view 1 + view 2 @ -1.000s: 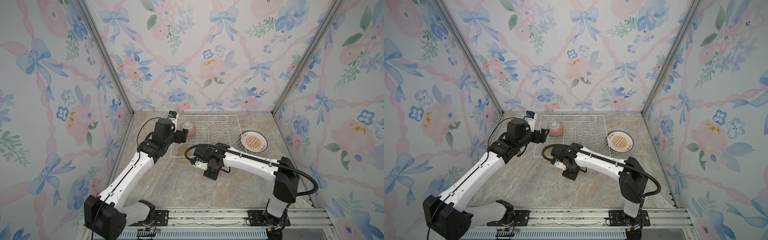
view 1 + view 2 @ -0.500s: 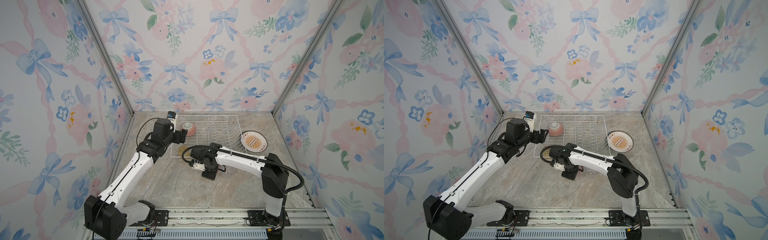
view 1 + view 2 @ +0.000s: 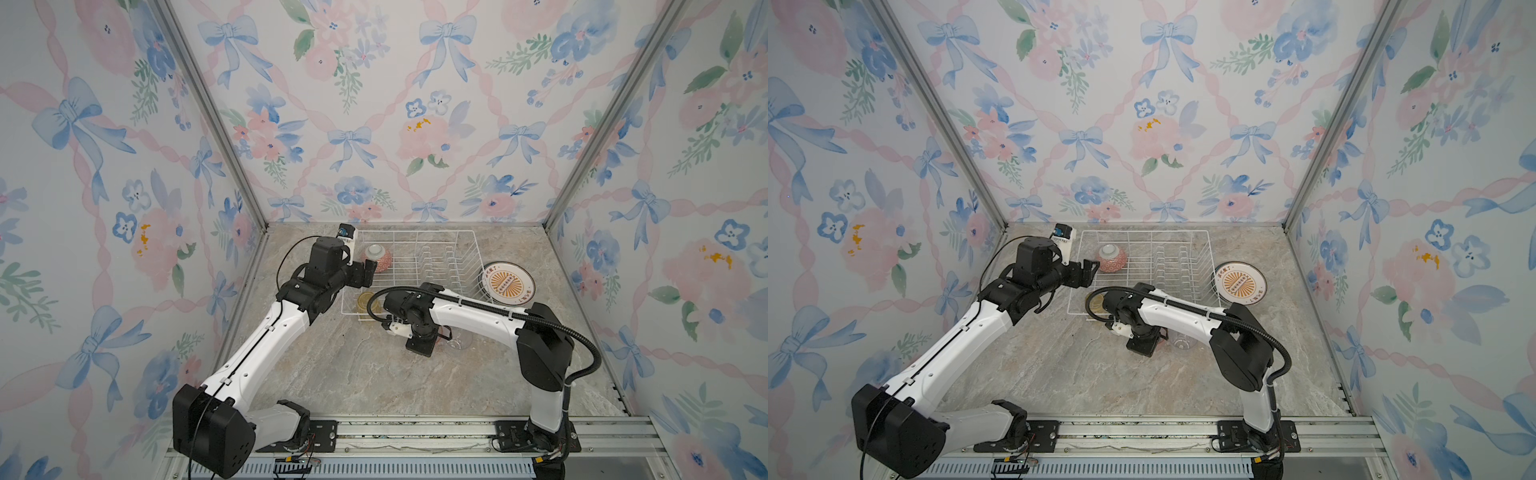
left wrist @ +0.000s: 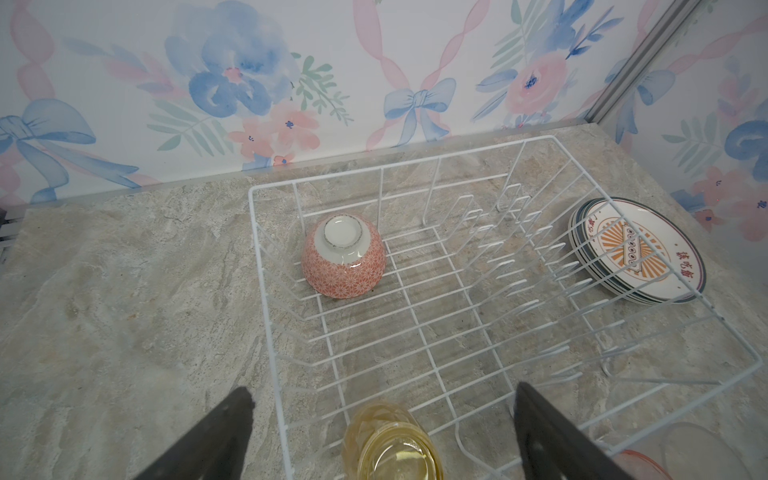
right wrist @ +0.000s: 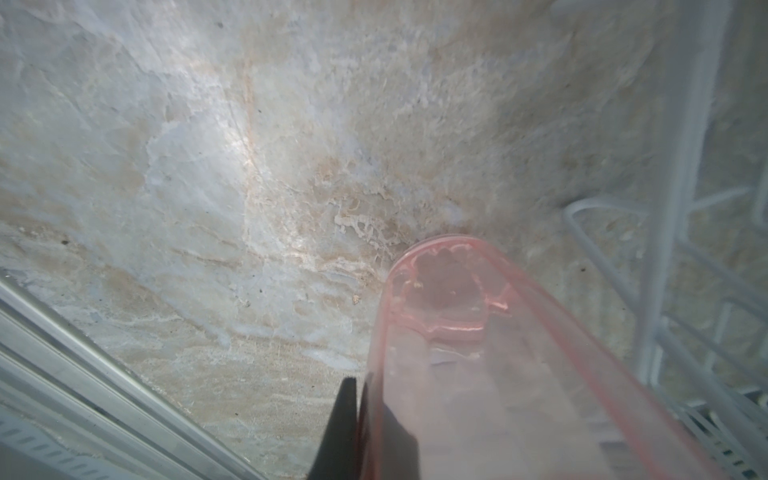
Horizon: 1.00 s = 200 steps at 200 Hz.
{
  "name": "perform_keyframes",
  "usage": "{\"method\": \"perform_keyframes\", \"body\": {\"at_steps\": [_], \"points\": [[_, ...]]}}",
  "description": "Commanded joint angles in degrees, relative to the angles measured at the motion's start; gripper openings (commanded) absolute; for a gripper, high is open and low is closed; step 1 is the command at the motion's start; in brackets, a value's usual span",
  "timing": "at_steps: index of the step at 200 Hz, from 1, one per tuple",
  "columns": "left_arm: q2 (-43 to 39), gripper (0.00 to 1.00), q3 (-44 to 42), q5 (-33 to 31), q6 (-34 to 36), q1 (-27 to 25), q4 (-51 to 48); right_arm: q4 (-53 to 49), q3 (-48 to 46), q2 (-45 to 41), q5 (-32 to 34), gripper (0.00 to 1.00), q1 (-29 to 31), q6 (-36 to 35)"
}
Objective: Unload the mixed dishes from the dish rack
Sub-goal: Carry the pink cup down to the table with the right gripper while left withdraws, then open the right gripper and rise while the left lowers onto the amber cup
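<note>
Right pincer [image 5: 365, 419] was clamped on the pink tumbler [image 5: 478, 353] down at the counter [image 3: 353, 374] beside the dish rack [image 4: 457, 158], left pincer [image 4: 382, 395] open above it; plates [image 3: 506, 284] were out, bowl [image 4: 343, 257] and yellow tumbler [image 4: 392, 444] left inside.

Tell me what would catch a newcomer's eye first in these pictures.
The white wire dish rack at the back of the table holds an upside-down red bowl in its far left corner, the open left gripper near it. Plates are stacked on the table right of it. In front, the right gripper holds a pink tumbler.
</note>
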Motion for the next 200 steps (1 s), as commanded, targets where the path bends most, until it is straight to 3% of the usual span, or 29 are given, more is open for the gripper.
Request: {"method": "perform_keyframes", "body": {"at_steps": [1,41,76,107,134,165,200], "points": [[0.74,0.93,-0.47,0.86,1.36,0.51,-0.92,-0.79,0.41,0.86,0.83,0.11,-0.6,-0.45],[0.87,0.93,-0.51,1.1,1.47,0.48,-1.62,-0.15,0.28,0.03,0.58,0.28,-0.73,-0.44],[0.83,0.93,-0.86,1.39,1.47,0.47,-2.37,0.5,0.21,-1.43,0.63,0.35,-0.86,-0.29],[0.98,0.93,-1.4,0.96,1.46,0.51,-3.59,2.69,-0.46,-5.94,-1.04,0.5,-1.58,-0.01],[1.81,0.95,-1.65,0.54,1.38,0.44,-5.46,5.12,-1.26,-12.74,-6.8,0.57,-3.59,0.53],[3.77,0.97,-0.91,1.01,1.38,-0.08,-8.94,9.55,-2.89,-21.4,-17.8,0.68,-7.02,1.95],[7.44,0.98,1.61,-3.16,1.67,-3.99,-16.36,17.08,-6.49,-29.37,-24.56,0.74,-12.5,6.24]]}}
